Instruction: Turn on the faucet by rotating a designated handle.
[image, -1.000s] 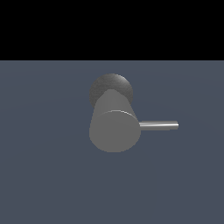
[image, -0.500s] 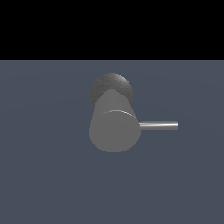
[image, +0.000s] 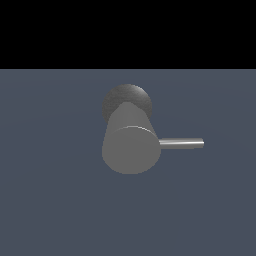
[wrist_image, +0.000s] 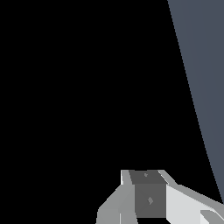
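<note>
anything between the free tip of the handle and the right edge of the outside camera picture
Nothing. In the exterior view the handle sticks out of the faucet toward that view's right, and past its tip there is only bare blue-grey floor.

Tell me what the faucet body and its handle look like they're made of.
Faucet: a thick grey cylinder, matte, no sharp highlights; could be brushed metal or plastic, though a render leaves that open. Handle: a thin rod, looks like polished metal, given the bright streak along its length.

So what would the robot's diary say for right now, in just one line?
faucet: untouched | handle: sticking out sideways, toward the exterior view's right | claw: away from faucet, open or shut unclear | turning: not started
</note>
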